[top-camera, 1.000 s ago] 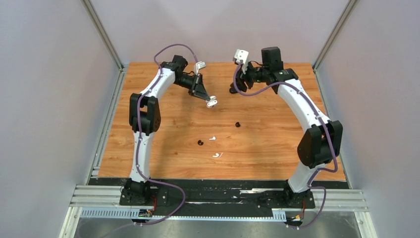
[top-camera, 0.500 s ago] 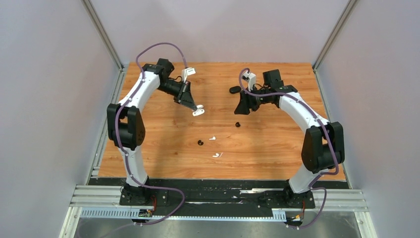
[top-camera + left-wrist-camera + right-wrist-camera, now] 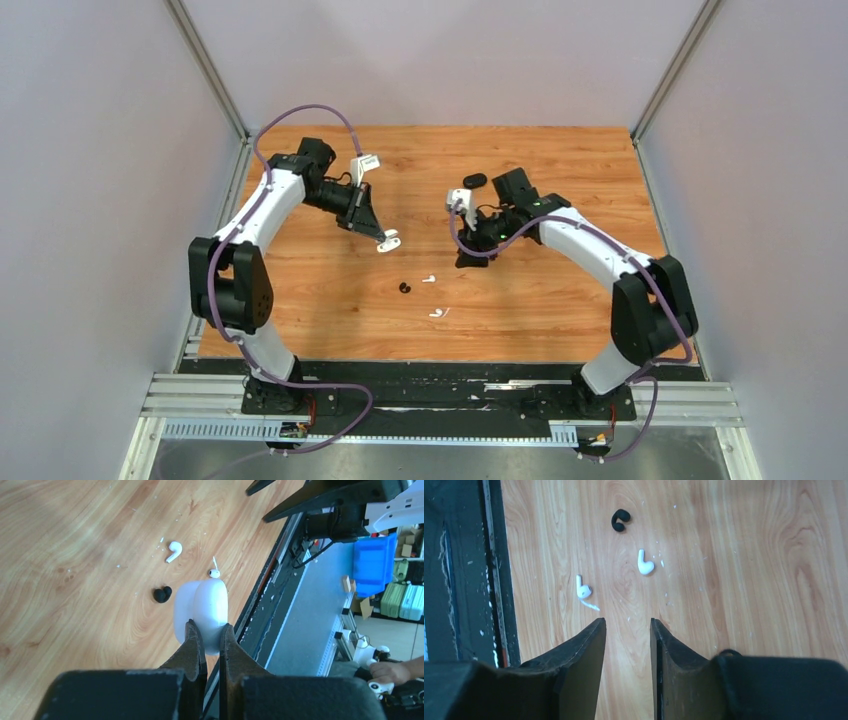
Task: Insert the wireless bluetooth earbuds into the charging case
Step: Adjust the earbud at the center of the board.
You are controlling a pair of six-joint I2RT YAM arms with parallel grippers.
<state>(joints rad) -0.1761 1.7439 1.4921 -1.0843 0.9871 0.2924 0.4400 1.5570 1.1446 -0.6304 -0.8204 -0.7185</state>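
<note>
My left gripper [image 3: 207,626] is shut on the white charging case [image 3: 202,610] and holds it well above the table [image 3: 300,300]; in the top view the case [image 3: 390,241] hangs left of centre. Beyond it lie a black earbud [image 3: 162,594] and two white stemmed earbuds [image 3: 173,551] [image 3: 214,572]. My right gripper [image 3: 628,622] is open with nothing between its fingers, low over the wood. Ahead of it lie the same black earbud [image 3: 620,520] and white earbuds [image 3: 644,565] [image 3: 583,589]. From above, that gripper [image 3: 467,257] is right of the earbuds [image 3: 428,279].
A black oval object [image 3: 475,181] lies on the table behind the right arm. Grey walls close in the table on three sides. The black base rail [image 3: 440,385] runs along the near edge.
Both arms have swung from the back of the table toward the middle. The right gripper has come down over the spot where a second black earbud lay, which is now hidden.
</note>
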